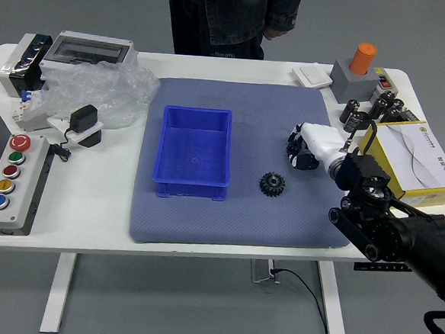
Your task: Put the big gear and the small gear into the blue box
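**Robot's right hand low over a mat, near a black gear**

A white table [89,223] seen from above, with a blue-grey mat [203,227] across its middle. On the mat, left of centre, sits an open blue box [192,189]. To the right of the box, apart from it, a round black gear [272,184] lies flat on the mat; whether it is the big or the small one, I cannot tell.

The robot's black right arm [390,225] reaches in from the right. Its right hand [304,148], beyond a white wrist [323,142], is just past the gear and a little to its right, apart from it. The view does not show whether the hand is open or closed, or whether it grips anything; what lies under it is hidden.

On the right stand a yellow box [427,195] with a white top and, farther back, an orange cylinder [363,59] on a grey block [352,83]. On the left are clear plastic wrap [109,90] and a panel [19,210] of coloured buttons. A person [237,15] in dark clothes stands at the far side, one hand [274,33] hanging at their side.
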